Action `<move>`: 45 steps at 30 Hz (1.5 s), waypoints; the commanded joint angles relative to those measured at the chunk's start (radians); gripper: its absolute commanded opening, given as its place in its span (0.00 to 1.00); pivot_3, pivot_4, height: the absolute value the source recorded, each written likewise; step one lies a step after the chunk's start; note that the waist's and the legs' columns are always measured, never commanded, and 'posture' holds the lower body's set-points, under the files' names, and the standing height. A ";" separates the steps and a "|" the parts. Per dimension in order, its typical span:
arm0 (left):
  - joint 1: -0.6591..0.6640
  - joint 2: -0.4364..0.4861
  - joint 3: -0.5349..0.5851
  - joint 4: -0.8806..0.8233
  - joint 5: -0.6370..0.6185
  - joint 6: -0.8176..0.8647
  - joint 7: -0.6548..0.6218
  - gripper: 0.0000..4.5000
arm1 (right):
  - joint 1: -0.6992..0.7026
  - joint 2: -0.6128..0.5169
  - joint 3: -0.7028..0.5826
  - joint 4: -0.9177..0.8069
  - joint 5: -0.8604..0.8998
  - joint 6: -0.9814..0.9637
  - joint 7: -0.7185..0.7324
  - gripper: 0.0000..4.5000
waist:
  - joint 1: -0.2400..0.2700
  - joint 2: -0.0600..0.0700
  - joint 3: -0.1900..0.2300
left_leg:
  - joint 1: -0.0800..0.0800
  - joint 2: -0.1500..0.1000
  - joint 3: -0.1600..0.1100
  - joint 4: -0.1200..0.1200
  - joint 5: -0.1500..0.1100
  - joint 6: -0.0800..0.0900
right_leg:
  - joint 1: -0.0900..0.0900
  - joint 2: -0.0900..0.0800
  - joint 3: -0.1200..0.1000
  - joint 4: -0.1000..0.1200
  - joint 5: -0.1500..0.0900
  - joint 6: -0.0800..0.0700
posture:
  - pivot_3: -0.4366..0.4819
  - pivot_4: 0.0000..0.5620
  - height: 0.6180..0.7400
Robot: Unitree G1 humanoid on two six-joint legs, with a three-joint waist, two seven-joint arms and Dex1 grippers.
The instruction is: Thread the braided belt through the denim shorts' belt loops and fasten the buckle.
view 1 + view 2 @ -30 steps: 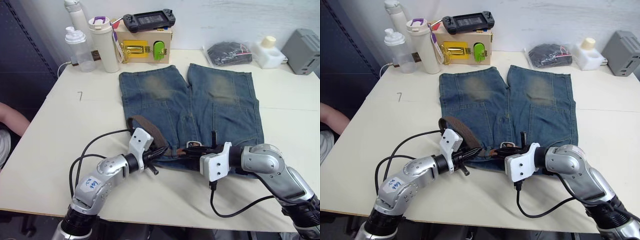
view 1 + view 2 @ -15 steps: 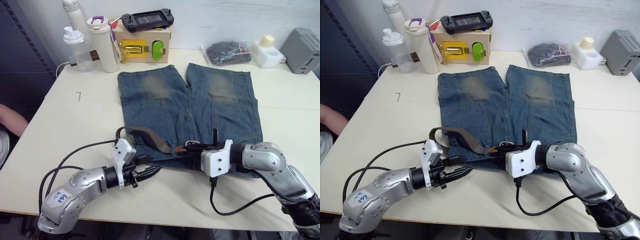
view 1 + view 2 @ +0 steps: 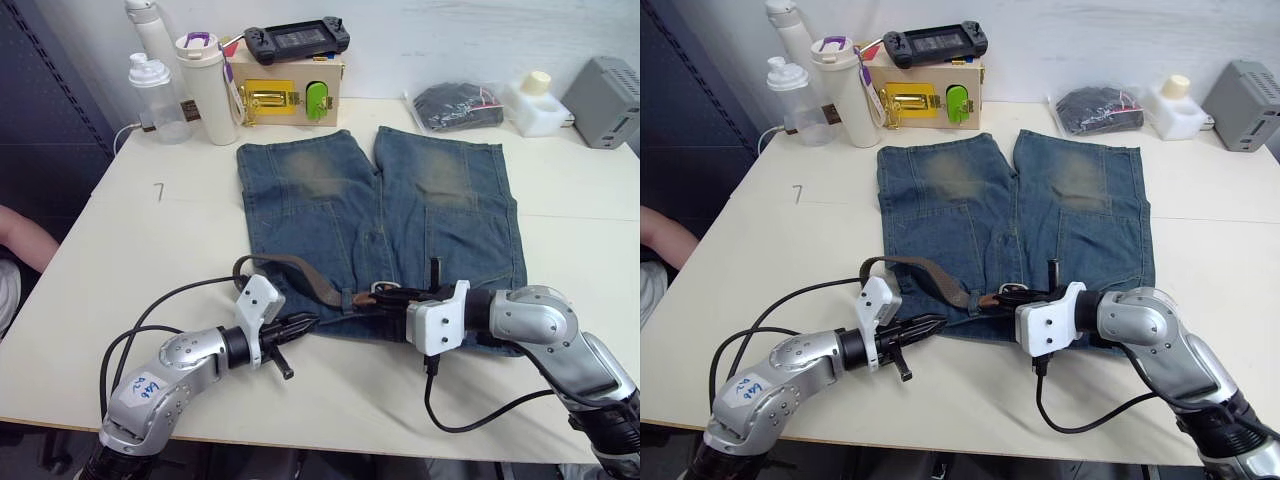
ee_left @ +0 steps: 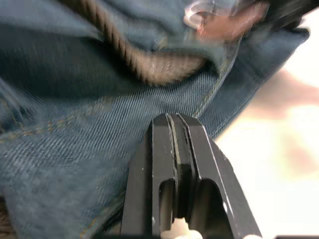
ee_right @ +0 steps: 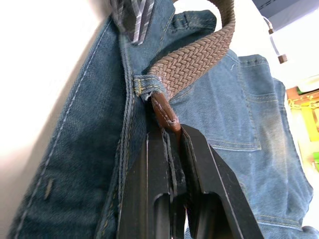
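On table (image 3: 100, 240), belt (image 5: 199, 57) tip is pinched in closed right gripper (image 5: 172, 134) at shorts (image 3: 440, 200) waistband; left gripper (image 4: 174, 124) closed, empty.

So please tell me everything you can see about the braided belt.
The braided belt is a narrow woven strap, brown, with a smooth brown leather tip. It arches loosely over the denim shorts near the waistband and passes through one belt loop. The right hand is shut on the tip just past that loop. A silver ring-like piece lies near the tip.

Denim shorts (image 3: 380, 215) on cream table (image 3: 120, 260)
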 commanded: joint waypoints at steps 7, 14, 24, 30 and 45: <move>0.017 0.065 -0.094 0.039 0.142 -0.052 -0.010 0.02 | -0.021 -0.110 -0.276 -0.036 0.228 0.159 0.046 0.00 | 0.005 0.000 0.000 | 0.000 0.000 0.000 0.001 0.000 0.000 | 0.001 0.000 0.000 0.000 0.000 0.000 | 0.48 0.27 0.22; 0.026 0.057 -0.096 0.043 0.150 -0.068 -0.011 0.02 | -0.095 -0.218 -0.436 0.132 0.349 0.258 0.105 0.00 | 0.004 0.001 0.000 | 0.001 0.000 0.000 0.000 0.000 0.000 | 0.001 0.000 -0.001 -0.001 0.000 0.000 | 0.48 0.27 0.22; 0.016 0.014 0.009 -0.037 0.035 -0.118 -0.050 0.15 | -0.163 -0.178 -0.382 0.103 0.419 0.317 0.112 0.00 | 0.002 0.005 0.001 | 0.000 0.002 0.001 -0.001 0.000 0.000 | 0.002 0.000 -0.003 -0.006 0.000 0.000 | 0.48 0.27 0.22; -0.084 0.003 0.214 -0.115 -0.375 0.019 -0.091 0.66 | -0.192 -0.132 -0.293 0.002 0.421 0.363 0.102 0.00 | 0.002 0.005 0.001 | 0.000 0.003 -0.001 -0.001 0.000 0.000 | 0.002 0.000 -0.006 -0.006 0.000 0.000 | 0.48 0.27 0.22; -0.327 -0.105 0.007 0.157 0.054 -0.242 0.012 0.75 | -0.207 -0.082 -0.227 -0.067 0.430 0.419 0.097 0.00 | -0.001 0.004 0.002 | 0.000 0.004 0.000 -0.002 0.000 0.000 | 0.004 -0.006 -0.022 -0.008 0.001 0.001 | 0.48 0.27 0.22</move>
